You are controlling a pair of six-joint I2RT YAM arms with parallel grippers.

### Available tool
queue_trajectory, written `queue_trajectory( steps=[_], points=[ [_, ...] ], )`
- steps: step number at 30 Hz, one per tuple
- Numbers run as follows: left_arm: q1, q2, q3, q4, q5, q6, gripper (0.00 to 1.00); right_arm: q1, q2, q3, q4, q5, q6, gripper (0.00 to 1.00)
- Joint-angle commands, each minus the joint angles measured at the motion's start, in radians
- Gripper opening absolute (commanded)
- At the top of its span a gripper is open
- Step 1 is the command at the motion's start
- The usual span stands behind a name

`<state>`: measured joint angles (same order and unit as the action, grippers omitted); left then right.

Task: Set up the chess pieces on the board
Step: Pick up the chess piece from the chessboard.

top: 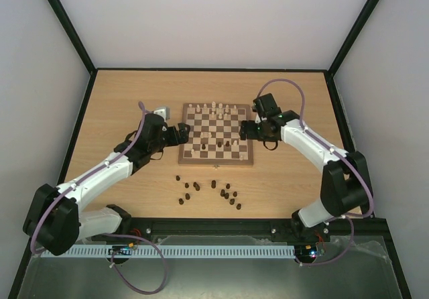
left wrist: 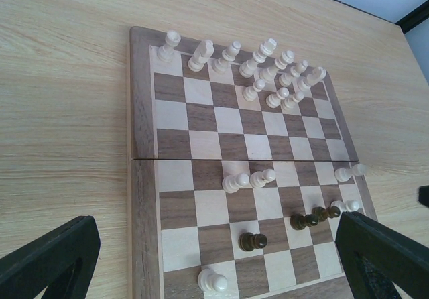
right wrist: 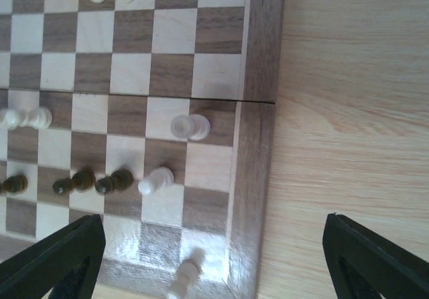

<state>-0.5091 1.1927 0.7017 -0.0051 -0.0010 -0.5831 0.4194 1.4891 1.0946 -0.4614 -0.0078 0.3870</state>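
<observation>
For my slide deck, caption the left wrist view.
Left fingers open, framing a chessboard with cream pieces crowded along its far edge.

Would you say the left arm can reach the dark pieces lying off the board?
Probably yes: its tool is open and empty, and nothing stands between it and the dark pieces.

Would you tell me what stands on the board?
Cream pieces crowd the far rows of the board; a few dark pieces and cream ones stand nearer. Nothing covers them.

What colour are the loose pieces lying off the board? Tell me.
The loose pieces are dark brown; the top external view shows them best.
</observation>
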Motion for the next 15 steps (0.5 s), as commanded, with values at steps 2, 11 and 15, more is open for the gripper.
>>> queue_trajectory(
  steps=[2, 11, 15],
  points=[
    [0.006, 0.012, -0.005, 0.014, -0.001, 0.011, 0.99, 0.011, 0.1, 0.006, 0.055, -0.013, -0.007, 0.75],
    [0.006, -0.003, 0.002, 0.004, 0.002, 0.011, 1.0, 0.065, 0.186, 0.105, 0.044, 0.089, -0.001, 0.54],
    [0.006, -0.004, 0.005, -0.002, 0.006, 0.012, 1.0, 0.081, 0.243, 0.169, 0.018, 0.119, -0.003, 0.49]
  ],
)
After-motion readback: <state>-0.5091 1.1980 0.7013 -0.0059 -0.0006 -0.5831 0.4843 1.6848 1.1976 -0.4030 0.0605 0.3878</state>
